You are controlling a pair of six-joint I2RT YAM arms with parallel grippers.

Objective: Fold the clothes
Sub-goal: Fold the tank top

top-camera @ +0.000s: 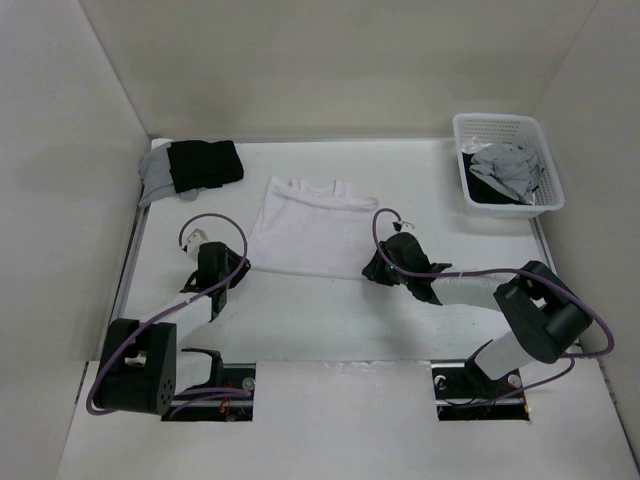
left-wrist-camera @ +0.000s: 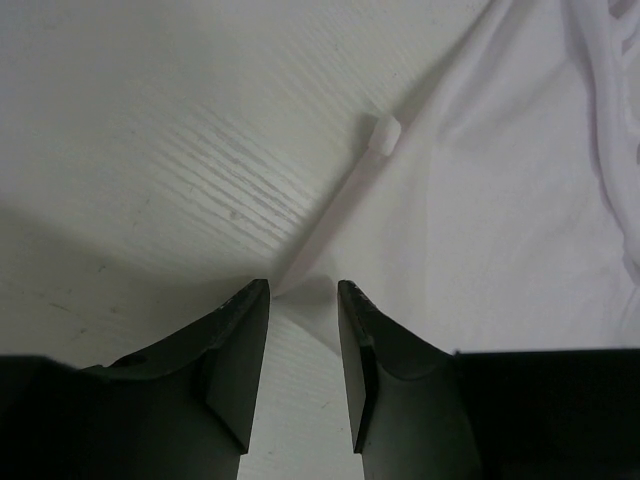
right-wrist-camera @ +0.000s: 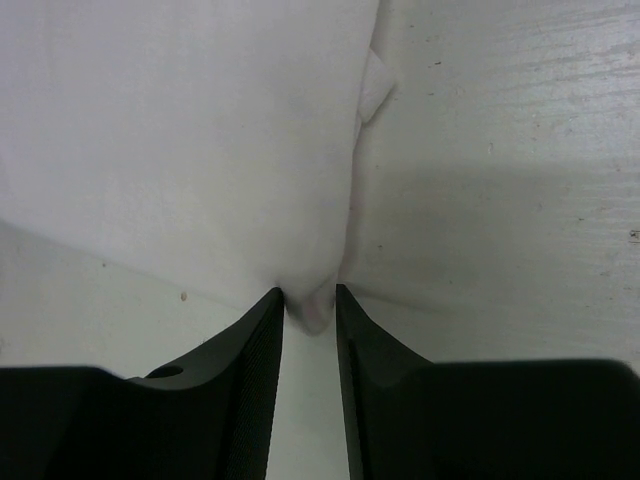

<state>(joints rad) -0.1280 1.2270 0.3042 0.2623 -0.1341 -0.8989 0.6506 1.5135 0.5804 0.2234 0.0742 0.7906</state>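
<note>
Progress: we see a fold already | shirt [top-camera: 310, 225] flat, mid worktop [top-camera: 330, 325] | left tool [left-wrist-camera: 303, 292] at its 7 o'clock corner, grip unclear | right tool [right-wrist-camera: 310, 297] pinching the 5 o'clock corner | more folding remains

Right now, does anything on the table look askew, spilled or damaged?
Nothing is spilled or damaged. The white garment lies flat, only slightly crooked. The grey garments sit in a loose heap in the basket, unlike the folded black garment at far left.
</note>
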